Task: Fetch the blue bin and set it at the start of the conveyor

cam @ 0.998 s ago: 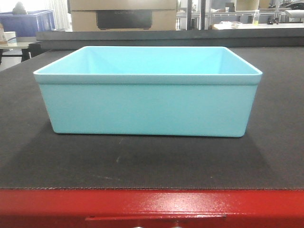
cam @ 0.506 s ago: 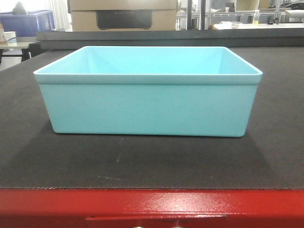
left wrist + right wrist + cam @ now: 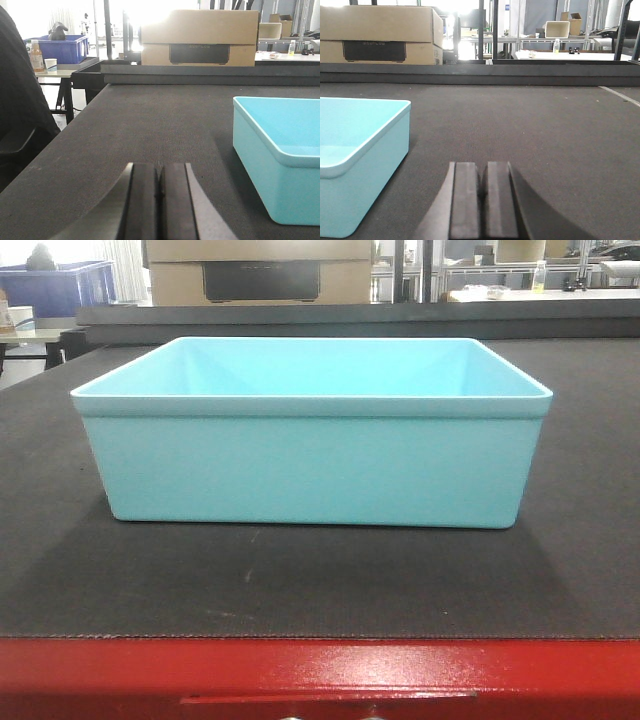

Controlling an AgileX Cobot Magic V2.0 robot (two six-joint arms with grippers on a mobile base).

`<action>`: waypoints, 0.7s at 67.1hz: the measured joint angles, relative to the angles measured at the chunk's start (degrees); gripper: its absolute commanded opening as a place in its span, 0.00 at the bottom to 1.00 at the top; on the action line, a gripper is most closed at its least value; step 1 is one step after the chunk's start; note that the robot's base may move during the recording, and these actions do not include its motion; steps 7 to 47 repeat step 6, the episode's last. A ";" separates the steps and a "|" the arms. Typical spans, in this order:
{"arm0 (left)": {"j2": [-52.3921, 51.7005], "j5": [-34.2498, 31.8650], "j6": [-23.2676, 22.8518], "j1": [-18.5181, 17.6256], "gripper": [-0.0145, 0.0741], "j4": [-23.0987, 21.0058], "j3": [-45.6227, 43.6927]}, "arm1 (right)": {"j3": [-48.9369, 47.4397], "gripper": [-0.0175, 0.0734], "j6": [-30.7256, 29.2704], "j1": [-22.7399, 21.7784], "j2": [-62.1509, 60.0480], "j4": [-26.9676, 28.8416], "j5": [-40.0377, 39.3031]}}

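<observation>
The scene is filled by the conveyor start (image 3: 300,585), a wide dark woven belt that is edged at the near side by a glossy red frame (image 3: 320,675). The belt is also seen from the left wrist view (image 3: 150,130) and the right wrist view (image 3: 530,130), stretching back to a dark raised border.

Beyond that border, a large cardboard box (image 3: 200,37) with a dark panel on its face is seen, and a dark blue crate (image 3: 62,50) is set on a table at the far left.

The blue bin (image 3: 312,435) is placed upright on the belt, near the red frame, with its long wall turned to the front camera. Its interior is seen to be empty. In the left wrist view the bin (image 3: 277,155) lies to the right, and in the right wrist view it (image 3: 355,155) lies to the left, so it is positioned between the two arms.

The left gripper (image 3: 159,200) is held low over the belt, apart from the bin's wall. Its two dark pads are pressed together with no gap, and nothing is clamped between them.

The right gripper (image 3: 482,200) is likewise held low over the belt, beside the bin but not touching it. Its pads are brought together, only a thin seam being visible, and nothing is grasped.
</observation>
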 measured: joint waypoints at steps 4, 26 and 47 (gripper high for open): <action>0.00 0.00 0.00 0.00 0.04 0.00 0.00 | 0.00 0.01 0.00 0.00 0.00 0.00 0.00; 0.00 0.00 0.00 0.00 0.04 0.00 0.00 | 0.00 0.01 0.00 0.00 0.00 0.00 0.00; 0.00 0.00 0.00 0.00 0.04 0.00 0.00 | 0.00 0.01 0.00 0.00 0.00 0.00 0.00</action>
